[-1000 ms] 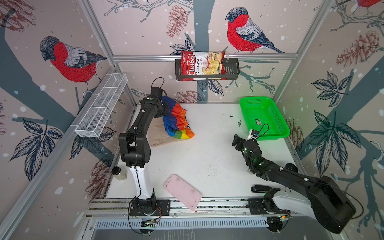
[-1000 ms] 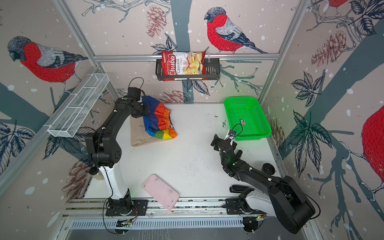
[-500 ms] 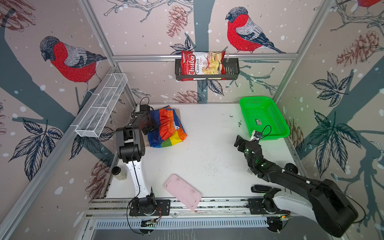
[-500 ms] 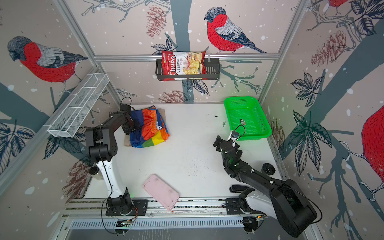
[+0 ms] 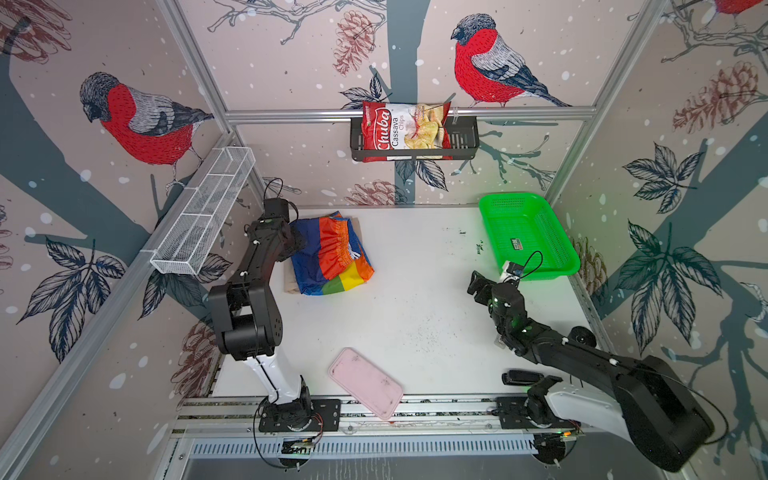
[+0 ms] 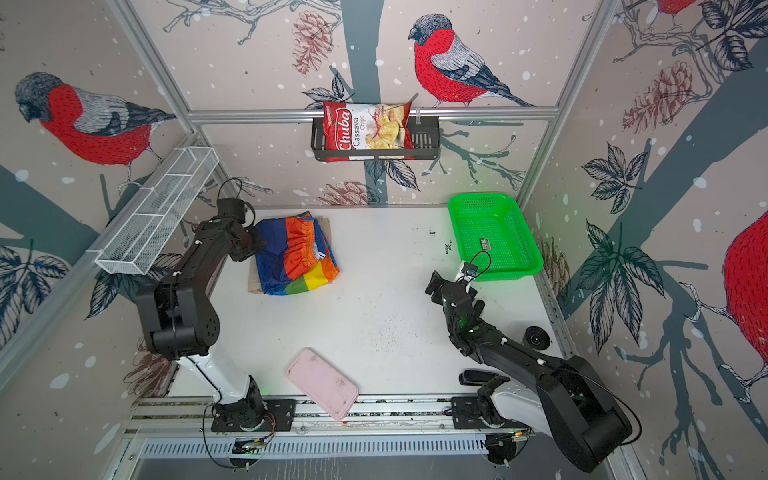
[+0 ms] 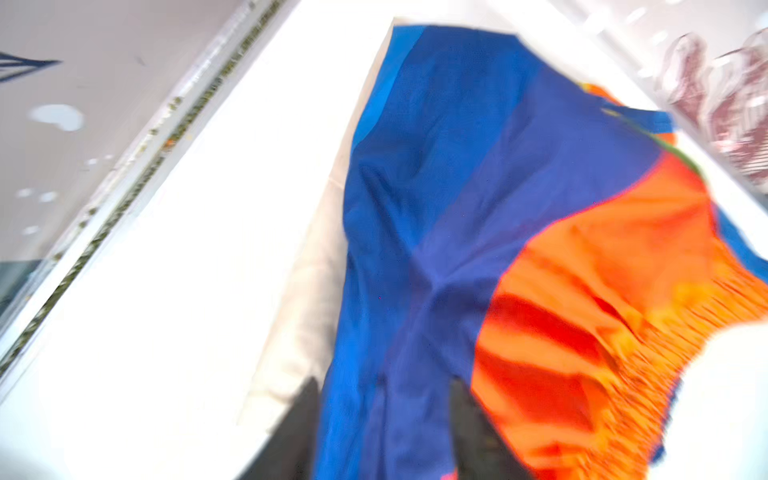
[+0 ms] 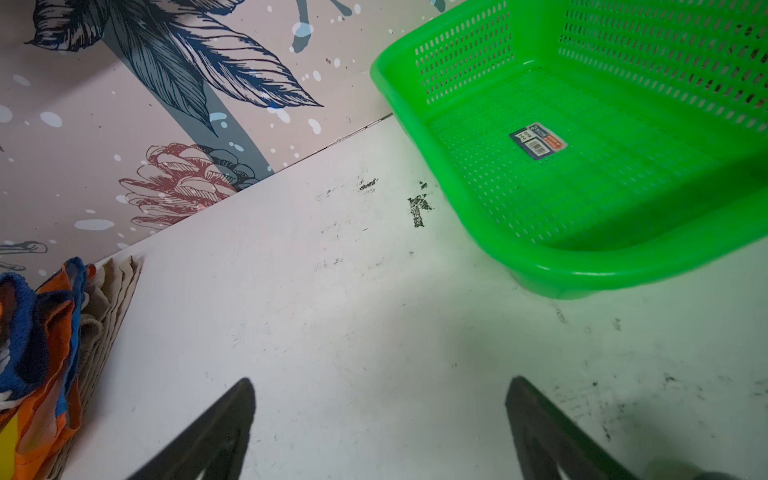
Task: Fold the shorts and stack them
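Starting at the front rail: pink tray point(image 5: 365, 382) lies skewed with its near corner hanging over the front edge of the table point(image 5: 415, 299). Mid-table is bare white surface with scuff marks only, wide room between the two arms. Right gripper point(image 5: 477, 286) sits right of centre, just off the near corner of the green basket point(image 5: 525, 232); the right wrist view shows its fingers point(image 8: 224, 424) spread wide with nothing between them. Back left, the striped shorts point(image 5: 330, 253) lie folded on top of the beige shorts point(image 5: 291, 283). A strip of beige shows along the stack's left and near edges and at the far corner. The stack sits close to the table's left and back edges. Left gripper point(image 5: 298, 245) is at the stack's left edge, over the blue panel. The left wrist view is blurred: two dark fingers point(image 7: 307, 415) flank a blue fold, and I cannot tell whether they pinch it. The basket fills the back right corner, along the right edge. On the back wall, a chips bag point(image 5: 405, 131) sits in a black rack; a wire shelf point(image 5: 203, 216) runs along the left wall.
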You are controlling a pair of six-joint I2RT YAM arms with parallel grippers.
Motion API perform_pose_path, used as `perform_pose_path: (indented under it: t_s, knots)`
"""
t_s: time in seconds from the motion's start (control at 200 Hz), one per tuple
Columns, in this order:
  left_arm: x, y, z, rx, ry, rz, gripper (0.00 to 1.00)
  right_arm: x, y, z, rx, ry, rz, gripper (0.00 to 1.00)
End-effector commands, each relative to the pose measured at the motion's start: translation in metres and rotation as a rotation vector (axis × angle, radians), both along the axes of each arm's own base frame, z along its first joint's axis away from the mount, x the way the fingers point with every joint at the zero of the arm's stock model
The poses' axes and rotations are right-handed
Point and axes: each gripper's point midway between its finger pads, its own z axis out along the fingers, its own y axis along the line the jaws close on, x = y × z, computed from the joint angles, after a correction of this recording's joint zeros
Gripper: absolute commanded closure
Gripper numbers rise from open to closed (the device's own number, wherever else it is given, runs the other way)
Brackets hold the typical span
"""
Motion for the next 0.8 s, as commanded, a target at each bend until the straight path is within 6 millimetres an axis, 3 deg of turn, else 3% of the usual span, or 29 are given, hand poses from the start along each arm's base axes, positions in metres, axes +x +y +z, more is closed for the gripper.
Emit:
perform_pose_path:
  t_s: [0.0, 0.06, 0.09, 0.15, 0.38, 0.52, 0.655, 0.795]
  knots:
    - [-0.011, -0.016, -0.006, -0.071, -0.014, -0.037, 0.81, 0.003, 0.018, 0.01, 0.053, -0.035, 0.081, 0.55]
    - [-0.016, -0.028, -0.022, -0.126, -0.007, -0.051, 0.95, 0.004, 0.023, 0.011, 0.063, -0.034, 0.105, 0.81]
    - [-0.018, -0.033, -0.031, -0.151, 0.001, -0.048, 1.0, 0.004, 0.025, 0.011, 0.068, -0.033, 0.114, 0.87]
    - [-0.026, -0.044, -0.052, -0.212, 0.012, -0.051, 1.0, 0.004, 0.029, 0.012, 0.075, -0.032, 0.131, 0.96]
    - [-0.081, -0.037, -0.123, -0.186, 0.162, 0.065, 1.0, 0.006, 0.035, 0.018, 0.068, -0.03, 0.159, 0.97]
    - [-0.096, -0.047, -0.15, -0.247, 0.242, 0.074, 1.0, 0.008, 0.036, 0.024, 0.063, -0.043, 0.165, 0.96]
    - [-0.094, -0.066, -0.145, -0.288, 0.238, 0.031, 1.0, 0.009, 0.037, 0.033, 0.067, -0.06, 0.169, 0.95]
    - [-0.077, -0.11, -0.095, -0.386, 0.151, -0.107, 1.0, 0.009, 0.035, 0.038, 0.071, -0.075, 0.159, 0.9]
